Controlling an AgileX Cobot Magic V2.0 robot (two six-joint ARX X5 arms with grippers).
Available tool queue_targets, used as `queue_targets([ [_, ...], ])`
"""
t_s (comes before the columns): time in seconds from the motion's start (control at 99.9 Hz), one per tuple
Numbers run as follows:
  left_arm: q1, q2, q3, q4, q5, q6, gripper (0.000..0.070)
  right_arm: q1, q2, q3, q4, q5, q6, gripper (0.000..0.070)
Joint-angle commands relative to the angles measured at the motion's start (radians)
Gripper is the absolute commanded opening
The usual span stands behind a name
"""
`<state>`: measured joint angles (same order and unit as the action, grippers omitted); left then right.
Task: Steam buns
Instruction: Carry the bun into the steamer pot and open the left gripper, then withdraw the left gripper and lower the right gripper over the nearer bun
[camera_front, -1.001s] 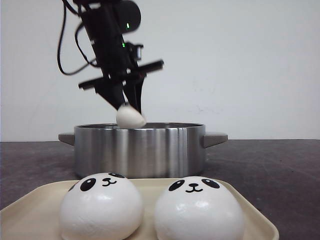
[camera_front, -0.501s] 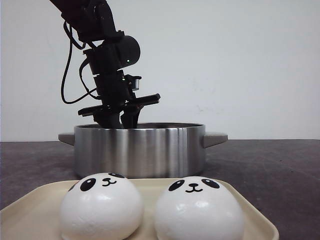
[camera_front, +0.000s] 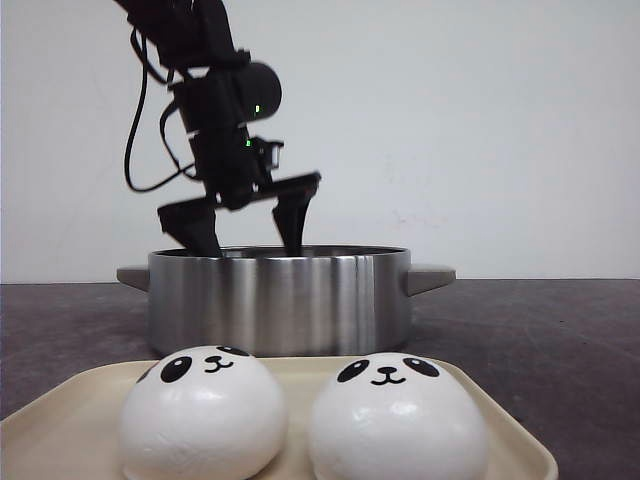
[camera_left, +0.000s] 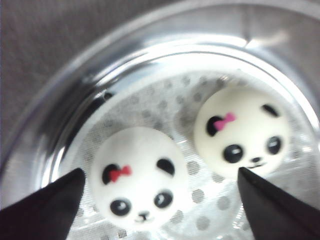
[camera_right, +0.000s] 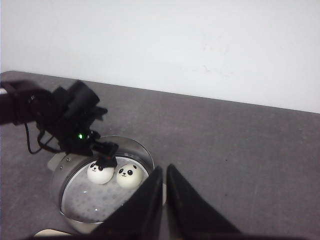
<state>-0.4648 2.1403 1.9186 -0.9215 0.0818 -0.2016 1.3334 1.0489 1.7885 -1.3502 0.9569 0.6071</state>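
Released since earlier: left tool (camera_front: 246, 232) spread | right tool (camera_right: 164, 200) pinched | pot (camera_front: 280, 300) hides buns (camera_left: 137, 176)

Left gripper (camera_front: 247, 226) fingers spread wide; right gripper (camera_right: 164, 187) fingers pressed together.

Even, bright light throughout; glare streaks the steel pot (camera_front: 280, 300), and the left wrist view is softly blurred.

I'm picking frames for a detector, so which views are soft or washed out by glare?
Left wrist view: soft throughout, the pot wall blown out by glare, though the two buns stay readable. Front view: sharp on the tray buns, with bright streaks down the steel pot. Right wrist view: evenly lit, but the pot's buns are tiny.
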Motion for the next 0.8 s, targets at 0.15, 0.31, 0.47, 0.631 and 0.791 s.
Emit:
queue_targets([
  [0.15, -0.016, 0.011, 0.271, -0.155, 0.004, -0.055, 0.0624, 0.014, 0.008, -0.054, -0.072, 0.000, 0.015, 0.0005],
  [0.31, -0.036, -0.110, 0.338, -0.146, -0.018, -0.099, 0.0620, 0.012, 0.008, -0.217, -0.070, -0.008, 0.078, 0.0006],
  [0.47, -0.056, -0.290, 0.338, -0.169, -0.106, -0.090, 0.0620, 0.011, 0.008, -0.409, 0.014, -0.120, 0.201, 0.0006],
  [0.631, -0.092, -0.496, 0.338, -0.219, -0.115, -0.021, 0.0620, 0.010, 0.010, -0.555, 0.210, -0.325, 0.233, 0.0006],
  [0.791, -0.161, -0.706, 0.338, -0.324, -0.115, 0.028, 0.0620, -0.032, 0.016, -0.629, 0.329, -0.583, 0.230, 0.0006],
])
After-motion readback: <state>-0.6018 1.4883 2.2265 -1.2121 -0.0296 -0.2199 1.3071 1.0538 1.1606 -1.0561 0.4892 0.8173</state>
